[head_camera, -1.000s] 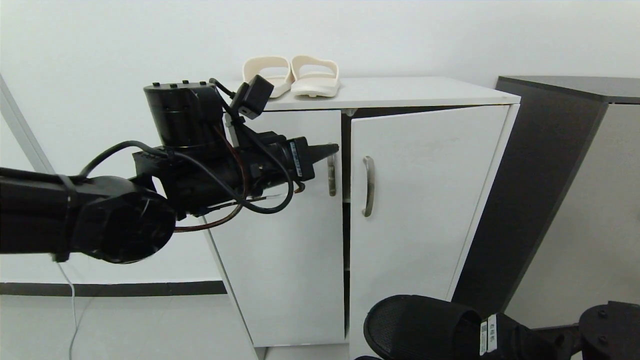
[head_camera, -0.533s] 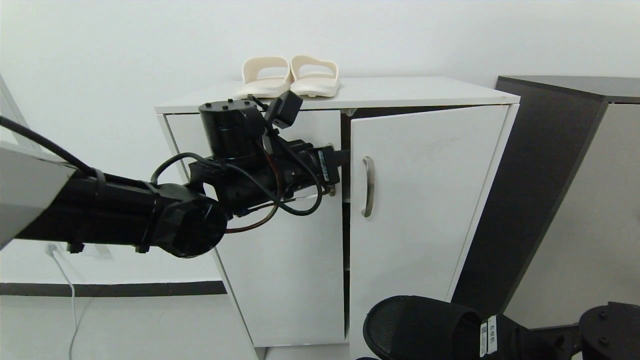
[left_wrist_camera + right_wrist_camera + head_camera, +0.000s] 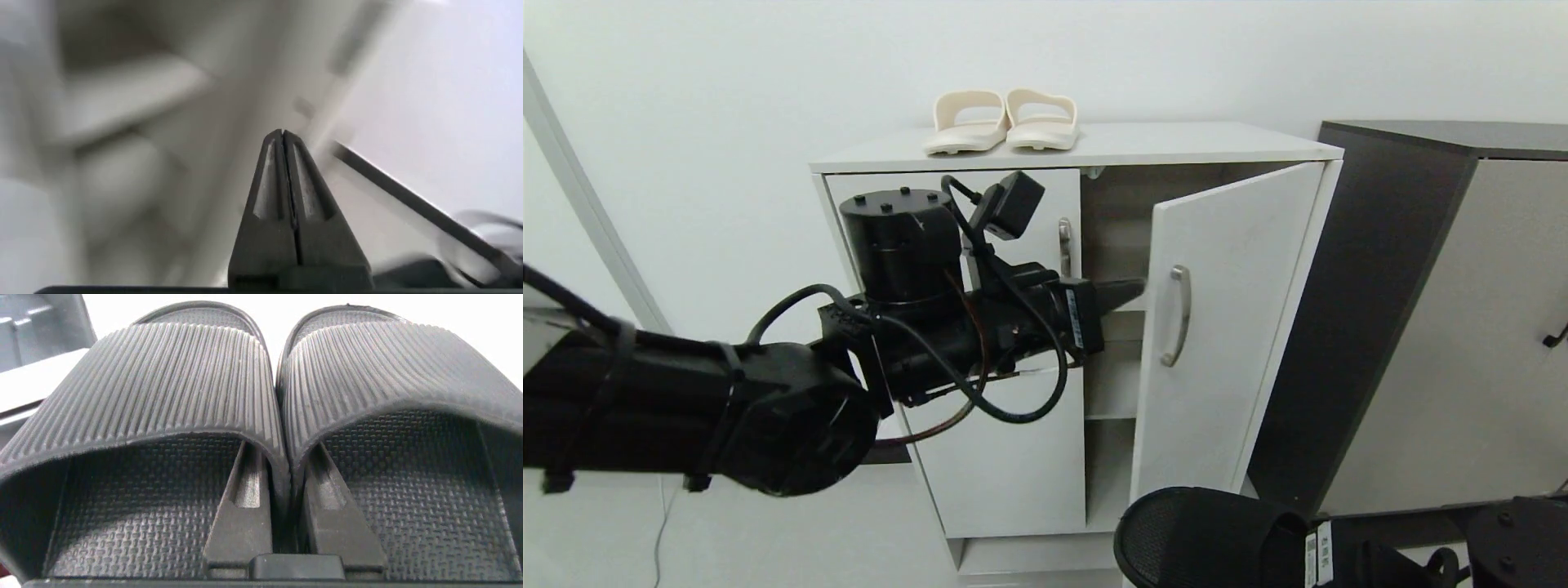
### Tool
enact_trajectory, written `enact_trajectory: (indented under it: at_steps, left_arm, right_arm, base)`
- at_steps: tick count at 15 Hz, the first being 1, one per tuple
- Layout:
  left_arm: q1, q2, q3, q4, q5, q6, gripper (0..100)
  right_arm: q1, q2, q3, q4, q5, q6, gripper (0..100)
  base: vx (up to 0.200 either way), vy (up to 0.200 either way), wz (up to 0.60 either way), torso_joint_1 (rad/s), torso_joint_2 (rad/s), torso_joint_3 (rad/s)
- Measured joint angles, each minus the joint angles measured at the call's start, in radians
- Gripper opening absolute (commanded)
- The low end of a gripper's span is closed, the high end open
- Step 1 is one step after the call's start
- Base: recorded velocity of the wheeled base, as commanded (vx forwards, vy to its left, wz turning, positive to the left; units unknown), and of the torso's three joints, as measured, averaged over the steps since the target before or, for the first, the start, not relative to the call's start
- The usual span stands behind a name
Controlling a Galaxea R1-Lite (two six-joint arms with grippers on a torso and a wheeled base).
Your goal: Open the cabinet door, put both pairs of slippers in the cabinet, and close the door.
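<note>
- The white cabinet point(image 3: 1192, 145) was seen with its right door point(image 3: 1233, 343) swung partly open and its left door point(image 3: 1005, 465) shut.
- A shelf point(image 3: 1107, 412) was exposed in the gap between the doors.
- The cream slippers point(image 3: 1005, 122) were set side by side on the cabinet top, towards the back.
- The left gripper point(image 3: 1135, 287) was held level in the gap, its tip at the open door's free edge, beside the handle point(image 3: 1176, 314); contact could not be judged.
- Its fingers point(image 3: 270, 188) were pressed together, with nothing between them.
- The black slippers point(image 3: 196, 384) were held low in front of the cabinet, outside it.
- The right gripper point(image 3: 283, 457) was clamped on the pair's touching inner walls, one finger inside each slipper.
- A dark cabinet point(image 3: 1372, 327) was seen just beside the white one.
</note>
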Motion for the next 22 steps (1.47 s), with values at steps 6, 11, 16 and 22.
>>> enact_trajectory:
  at_steps: [6, 11, 16, 22]
  left_arm:
    - [-0.029, -0.075, 0.058, -0.041, 0.007, -0.002, 0]
    - [0.174, -0.150, 0.147, -0.034, 0.018, -0.002, 0]
    - [0.297, -0.411, 0.403, 0.041, 0.190, 0.083, 0]
    - [0.339, -0.957, 0.727, 0.376, 0.523, 0.255, 0]
  right_arm:
    - [0.003, 0.000, 0.007, -0.001, 0.001, 0.000, 0]
    - [0.002, 0.001, 0.009, -0.002, 0.000, 0.001, 0]
    - [-0.003, -0.004, 0.010, -0.006, -0.002, 0.007, 0]
    - [-0.036, -0.016, 0.000, -0.007, -0.011, 0.008, 0]
  base:
    - [-0.067, 0.000, 0.00, 0.000, 0.00, 0.002]
    - [0.000, 0.000, 0.00, 0.000, 0.00, 0.000]
    - [0.000, 0.000, 0.00, 0.000, 0.00, 0.000]
    - [0.000, 0.000, 0.00, 0.000, 0.00, 0.000]
